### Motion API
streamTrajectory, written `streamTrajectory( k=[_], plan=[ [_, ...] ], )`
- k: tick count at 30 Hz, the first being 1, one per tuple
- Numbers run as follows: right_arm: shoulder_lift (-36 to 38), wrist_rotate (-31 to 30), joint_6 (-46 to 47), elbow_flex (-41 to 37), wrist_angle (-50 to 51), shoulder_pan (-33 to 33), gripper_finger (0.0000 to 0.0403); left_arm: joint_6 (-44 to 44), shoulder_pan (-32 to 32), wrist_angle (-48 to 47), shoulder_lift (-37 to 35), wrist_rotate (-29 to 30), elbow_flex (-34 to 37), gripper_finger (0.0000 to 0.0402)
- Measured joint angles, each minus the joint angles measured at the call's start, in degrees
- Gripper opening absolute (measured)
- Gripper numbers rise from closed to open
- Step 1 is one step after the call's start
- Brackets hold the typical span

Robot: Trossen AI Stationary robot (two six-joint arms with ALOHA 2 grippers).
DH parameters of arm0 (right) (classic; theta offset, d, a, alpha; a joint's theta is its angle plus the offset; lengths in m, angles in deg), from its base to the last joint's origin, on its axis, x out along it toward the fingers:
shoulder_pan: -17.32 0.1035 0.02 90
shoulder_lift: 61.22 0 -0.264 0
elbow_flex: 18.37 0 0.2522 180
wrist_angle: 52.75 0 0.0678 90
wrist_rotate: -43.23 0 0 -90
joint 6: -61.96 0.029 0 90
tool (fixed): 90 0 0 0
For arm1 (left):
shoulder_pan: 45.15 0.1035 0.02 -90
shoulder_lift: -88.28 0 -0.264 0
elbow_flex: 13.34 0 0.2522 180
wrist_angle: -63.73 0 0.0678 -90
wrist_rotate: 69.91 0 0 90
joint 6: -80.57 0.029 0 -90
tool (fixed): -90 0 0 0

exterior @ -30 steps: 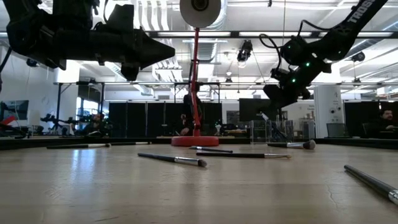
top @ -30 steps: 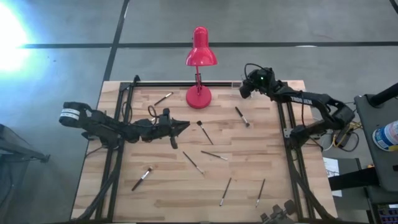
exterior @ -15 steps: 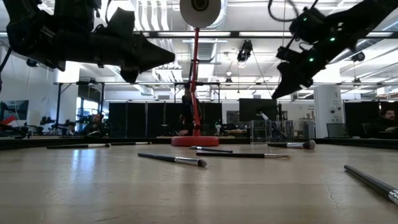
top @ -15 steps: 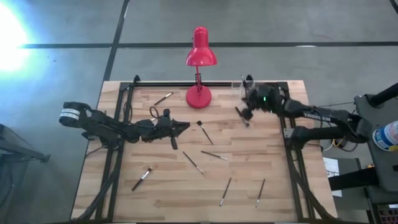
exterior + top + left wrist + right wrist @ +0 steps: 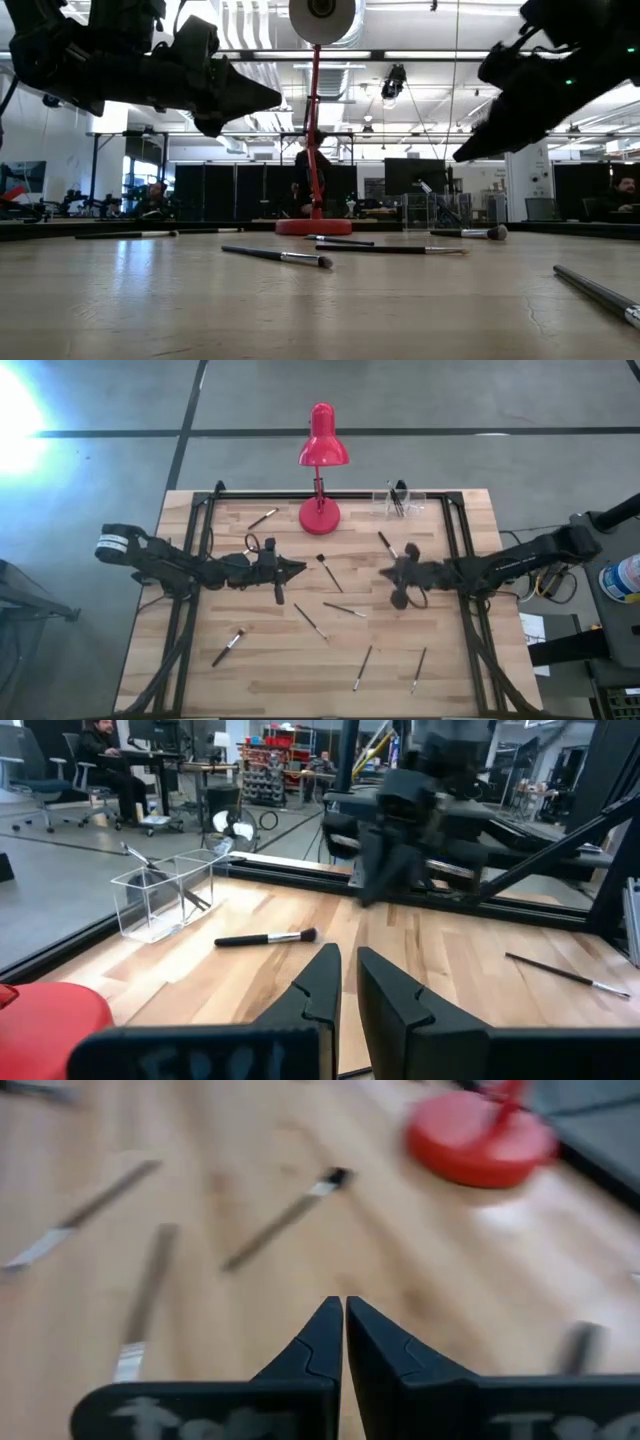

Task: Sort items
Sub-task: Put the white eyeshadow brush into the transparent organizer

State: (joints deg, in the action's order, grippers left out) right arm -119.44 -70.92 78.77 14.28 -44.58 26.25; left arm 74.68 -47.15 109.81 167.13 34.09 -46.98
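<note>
Several thin brushes lie flat and scattered on the wooden table, among them one near the middle, one at the far right and one near the left. More brushes stand in a clear container at the far right. My left gripper hovers left of centre, its fingers a narrow gap apart with nothing between them. My right gripper hovers right of centre, shut and empty, above the table in the low view.
A red desk lamp stands on its round base at the far middle of the table. Black frame rails run along the left and right sides. Brushes lie between the two grippers and toward the near edge.
My right gripper has swung from above the clear container at the far right corner down toward the table's near edge and its middle, leaving the container uncovered. It now hovers right of centre. The brushes on the table have stayed put.
</note>
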Motion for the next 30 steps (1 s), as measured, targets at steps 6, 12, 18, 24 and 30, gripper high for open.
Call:
streamTrajectory(
  k=[6,12,18,24,30],
  plan=[
    [-7.17,-0.03,3.59,-1.19,-9.6,8.47,0.0013,-0.07,0.0,-0.9,0.0,-0.02,0.0,0.003],
    [-16.2,0.01,5.32,1.81,-10.6,11.97,0.0013,-0.24,0.0,-1.8,0.0,-0.02,0.0,0.003],
    [-25.86,0.66,5.23,7.23,-9.41,13.69,0.0048,-0.3,-0.04,-2.12,0.0,-0.02,0.0,0.003],
    [-33.2,0.87,6.21,13.03,-3.87,13.77,0.0104,-0.43,-0.04,-2.34,0.0,-0.02,0.0,0.003],
    [-37.2,3.6,6.17,16.54,-1.45,13.68,0.0116,-0.61,-0.02,-2.65,0.0,-0.02,0.0,0.003]
  ],
)
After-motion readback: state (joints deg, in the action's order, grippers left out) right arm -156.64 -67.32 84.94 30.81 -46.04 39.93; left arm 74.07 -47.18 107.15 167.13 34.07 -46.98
